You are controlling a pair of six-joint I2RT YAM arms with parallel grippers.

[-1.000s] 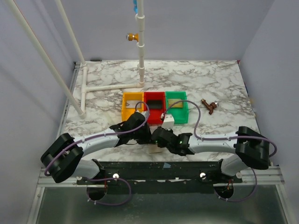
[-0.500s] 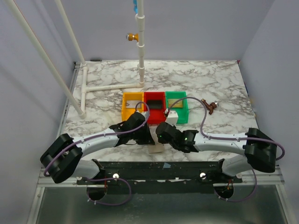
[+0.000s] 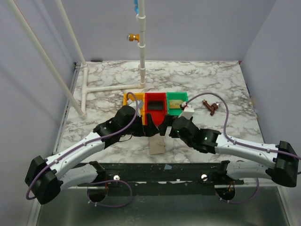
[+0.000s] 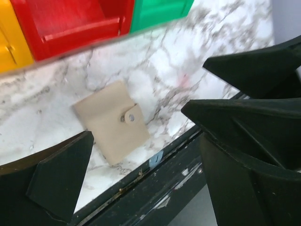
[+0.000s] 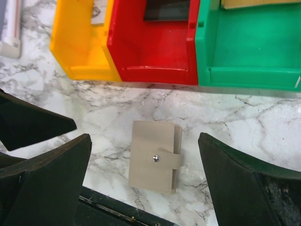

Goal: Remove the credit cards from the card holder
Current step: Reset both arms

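Note:
The tan card holder (image 3: 156, 145) lies shut but unsnapped near the table's front edge, with nothing touching it. It also shows below both wrists as card holder (image 4: 112, 121) and card holder (image 5: 155, 157). My left gripper (image 3: 148, 128) and right gripper (image 3: 164, 128) hover side by side above it, close to the trays. Left gripper (image 4: 150, 165) is open and empty, and so is right gripper (image 5: 148, 183). A black credit card (image 5: 167, 10) lies in the red tray (image 5: 155, 52). A tan card (image 5: 254, 4) lies in the green tray (image 5: 249, 52). A grey card (image 5: 96, 12) lies in the yellow tray (image 5: 80, 42).
The three trays (image 3: 155, 104) stand in a row just behind the grippers. A small brown object (image 3: 210, 107) lies to the right of them. A white pipe frame (image 3: 113, 88) and an upright post (image 3: 142, 47) stand at the back left. The table's black front rail (image 4: 155, 188) runs just in front of the holder.
Both grippers have opened and risen off the card holder, moving back toward the trays. The holder now lies alone and shut on the table.

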